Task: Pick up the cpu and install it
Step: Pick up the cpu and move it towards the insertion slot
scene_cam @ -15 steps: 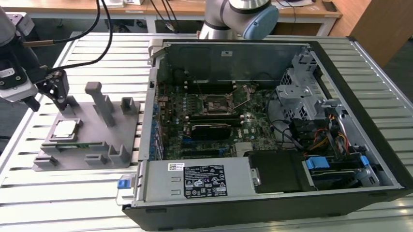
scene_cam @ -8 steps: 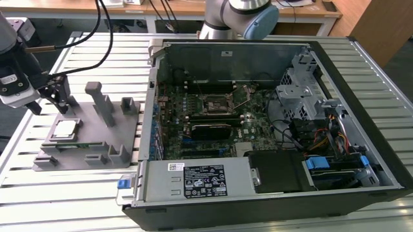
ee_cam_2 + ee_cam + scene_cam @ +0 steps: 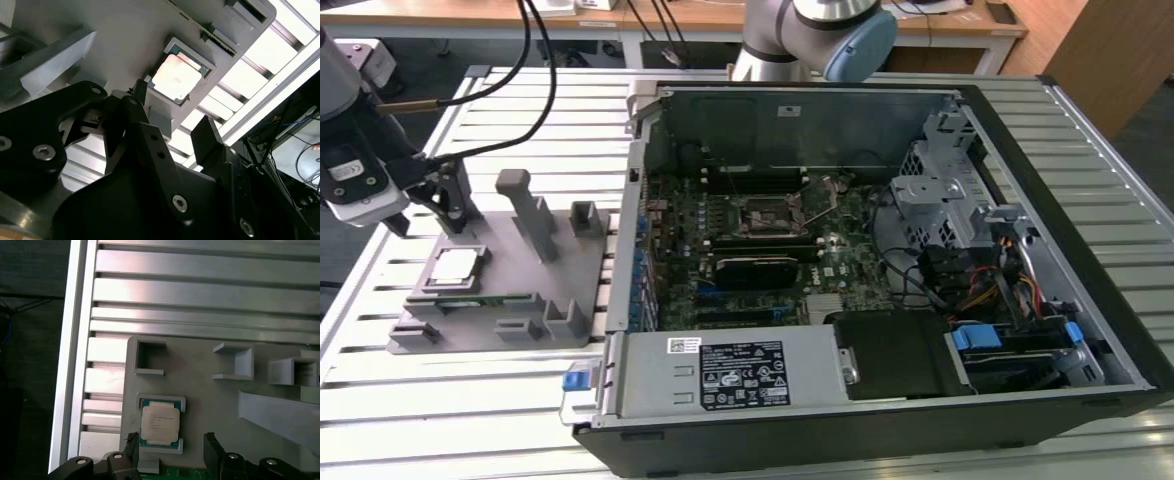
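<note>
Fingers (image 3: 211, 452) of the tool (image 3: 170, 449) are seen spread wide apart in the first wrist view, and nothing is held between them. Just past the fingertips the cpu (image 3: 159, 424) is found, laid flat with its silvery top upward in a shallow square recess of the grey fixture block (image 3: 210, 405); no contact between tool and chip is seen. In the exterior view the tool (image 3: 450, 215) is placed low over the fixture block, just beside the cpu (image 3: 456, 265), though whether the block itself is touched cannot be told. The block is carried by a slatted metal worktop (image 3: 440, 400). Farther off, toward the exterior view's right, an opened computer case (image 3: 1067, 180) is laid on its side, its motherboard (image 3: 854, 230) exposed, with the black socket frame (image 3: 767, 213) set near the board's middle, well apart from the cpu.
</note>
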{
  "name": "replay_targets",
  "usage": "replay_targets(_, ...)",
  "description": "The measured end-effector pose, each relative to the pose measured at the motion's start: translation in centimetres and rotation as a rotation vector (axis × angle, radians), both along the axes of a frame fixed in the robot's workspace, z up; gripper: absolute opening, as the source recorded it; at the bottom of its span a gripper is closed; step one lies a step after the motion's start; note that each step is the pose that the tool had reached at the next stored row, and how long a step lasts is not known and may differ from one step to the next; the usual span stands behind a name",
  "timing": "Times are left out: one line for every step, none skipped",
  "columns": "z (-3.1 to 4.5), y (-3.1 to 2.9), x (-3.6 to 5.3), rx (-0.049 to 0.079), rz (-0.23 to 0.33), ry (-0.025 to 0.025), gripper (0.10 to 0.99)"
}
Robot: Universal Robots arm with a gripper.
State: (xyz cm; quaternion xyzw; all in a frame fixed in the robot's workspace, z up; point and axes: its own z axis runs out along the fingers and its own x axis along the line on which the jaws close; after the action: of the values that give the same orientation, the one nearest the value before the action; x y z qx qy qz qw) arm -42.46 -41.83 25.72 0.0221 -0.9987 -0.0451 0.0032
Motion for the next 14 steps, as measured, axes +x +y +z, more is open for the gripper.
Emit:
replay_targets(-0.13, 0.02, 0.0, 0.002, 0.0, 0.0, 0.663)
replay_targets(-0.31, 0.02, 0.0, 0.004, 0.0, 0.0, 0.663)
replay_targets(-0.48, 0.03, -0.01, 0.005, 0.0, 0.0001, 0.663)
replay_targets(-0.68, 0.03, -0.01, 0.006, 0.0, 0.0, 0.663)
replay_targets(-0.86, 0.02, -0.01, 0.006, 0.0, 0.0, 0.663)
replay_targets(-1.04, 0.0, -0.04, 0.006, 0.0, 0.0001, 0.663)
replay_targets(-1.19, -0.05, -0.05, 0.007, 0.002, 0.0006, 0.663)
replay_targets(-1.31, -0.07, -0.05, 0.007, 0.006, 0.0018, 0.663)
replay_targets(-1.48, -0.08, -0.07, 0.006, 0.009, 0.0021, 0.663)
replay_targets(-1.66, -0.09, -0.09, 0.006, 0.01, 0.0022, 0.663)
replay_targets(-1.84, -0.09, -0.1, 0.005, 0.01, 0.0022, 0.663)
replay_targets(-2.03, -0.09, -0.13, 0.004, 0.01, 0.0026, 0.663)
replay_targets(-2.21, -0.09, -0.15, 0.003, 0.01, 0.0032, 0.663)
replay_targets(-2.39, -0.09, -0.15, 0.003, 0.009, 0.0034, 0.663)
